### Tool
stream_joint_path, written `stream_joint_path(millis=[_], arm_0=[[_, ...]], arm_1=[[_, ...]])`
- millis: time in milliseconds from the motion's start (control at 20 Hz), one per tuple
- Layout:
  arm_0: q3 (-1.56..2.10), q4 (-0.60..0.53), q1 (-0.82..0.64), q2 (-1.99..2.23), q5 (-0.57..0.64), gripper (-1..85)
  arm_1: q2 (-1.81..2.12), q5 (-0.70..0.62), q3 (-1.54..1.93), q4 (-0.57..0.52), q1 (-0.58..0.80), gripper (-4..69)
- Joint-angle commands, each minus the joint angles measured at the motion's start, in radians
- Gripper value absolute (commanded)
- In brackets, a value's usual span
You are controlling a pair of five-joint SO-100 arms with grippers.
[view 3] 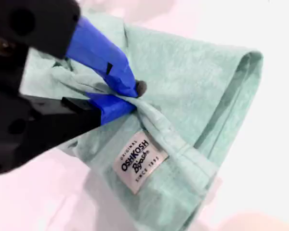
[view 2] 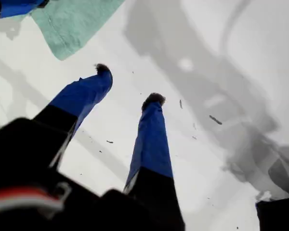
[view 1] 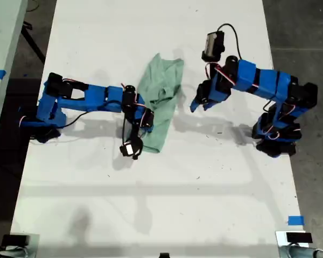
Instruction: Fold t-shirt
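While the t-shirt [view 1: 160, 102] is lying bunched and narrow at upper centre of the exterior view on the white worktop [view 1: 215, 188], folding is reading as only partly done.
- My second end effector [view 3: 130, 94]: clenching a pinch of cloth near the white label [view 3: 139, 161]; in the exterior view it is sitting at the garment's lower left edge.
- My first end effector [view 2: 127, 84]: standing released and empty over bare worktop, just to the exterior view's right of the shirt.
- Remaining, I judge: flattening creases, further folds, squaring edges.
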Motion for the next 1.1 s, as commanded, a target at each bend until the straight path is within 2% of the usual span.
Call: stream_joint_path(millis=[0, 100, 300, 450, 650, 850, 1050], arm_0=[[-0.207, 0.075, -0.037, -0.083, 0.015, 7.8], [-0.244, 0.170, -0.061, -0.054, 0.034, 20.2], [-0.204, 0.368, -0.087, 0.175, 0.114, 23.1], [-0.144, 0.456, -0.072, 0.345, 0.132, 22.8], [0.130, 0.457, -0.015, 0.586, 0.117, 22.4], [0.451, 0.396, 0.103, 0.802, 0.023, 22.0], [0.609, 0.331, 0.212, 0.920, -0.067, 21.4]], arm_1=[[0.069, 0.012, 0.000, -0.046, -0.021, 18.1], [0.069, 0.015, 0.020, -0.060, -0.034, 18.1], [0.069, 0.020, 0.078, -0.104, -0.069, 18.1], [0.069, 0.026, 0.114, -0.117, -0.106, 18.1], [0.072, 0.055, 0.132, -0.152, -0.199, 18.1], [0.069, 0.130, 0.132, -0.183, -0.313, 18.1], [0.054, 0.209, 0.130, -0.227, -0.391, 17.5]])
